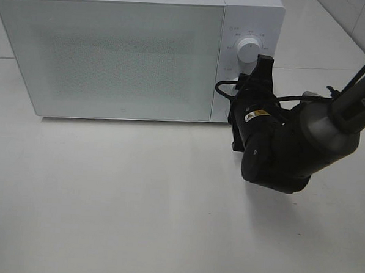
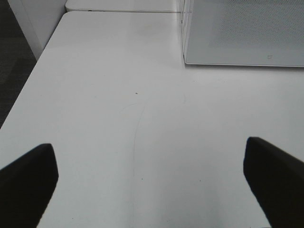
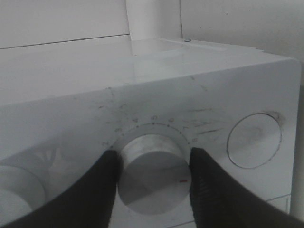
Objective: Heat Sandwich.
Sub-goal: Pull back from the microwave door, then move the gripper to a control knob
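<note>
Right end effector (image 3: 153, 155) around dial (image 3: 152, 175) (snug)

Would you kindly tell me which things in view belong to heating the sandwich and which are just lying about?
In the job: microwave, door shut; its numbered dial; right pincer, closed on that dial.
Idle: left pincer, open above the table; the microwave's other knob. No sandwich is in view.
</note>
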Robot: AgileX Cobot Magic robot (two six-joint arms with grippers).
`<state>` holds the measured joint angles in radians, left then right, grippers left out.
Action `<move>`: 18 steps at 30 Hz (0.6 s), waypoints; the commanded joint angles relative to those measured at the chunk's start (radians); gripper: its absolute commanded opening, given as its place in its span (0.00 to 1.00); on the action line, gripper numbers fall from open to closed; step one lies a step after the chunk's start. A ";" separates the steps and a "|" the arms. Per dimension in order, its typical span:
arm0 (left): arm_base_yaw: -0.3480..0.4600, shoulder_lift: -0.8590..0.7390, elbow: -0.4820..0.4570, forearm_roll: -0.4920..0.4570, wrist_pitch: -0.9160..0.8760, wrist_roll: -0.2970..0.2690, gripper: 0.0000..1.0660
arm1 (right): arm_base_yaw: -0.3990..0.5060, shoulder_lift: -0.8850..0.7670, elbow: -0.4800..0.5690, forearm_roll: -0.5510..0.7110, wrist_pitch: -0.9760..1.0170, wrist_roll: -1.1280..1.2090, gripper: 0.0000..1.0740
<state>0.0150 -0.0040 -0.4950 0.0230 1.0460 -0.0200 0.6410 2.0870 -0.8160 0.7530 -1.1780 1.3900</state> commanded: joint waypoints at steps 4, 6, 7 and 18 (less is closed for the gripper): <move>0.003 -0.022 0.002 -0.002 -0.009 0.000 0.94 | -0.001 -0.012 -0.009 -0.007 -0.120 -0.004 0.05; 0.003 -0.022 0.002 -0.002 -0.009 0.000 0.94 | -0.001 -0.012 -0.009 -0.007 -0.120 -0.015 0.05; 0.003 -0.022 0.002 -0.002 -0.009 0.000 0.94 | -0.001 -0.012 -0.009 -0.007 -0.120 -0.024 0.05; 0.003 -0.022 0.002 -0.002 -0.009 0.000 0.94 | -0.001 -0.013 -0.009 -0.006 -0.120 -0.072 0.11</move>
<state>0.0150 -0.0040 -0.4950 0.0230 1.0460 -0.0200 0.6410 2.0870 -0.8160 0.7550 -1.1780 1.3410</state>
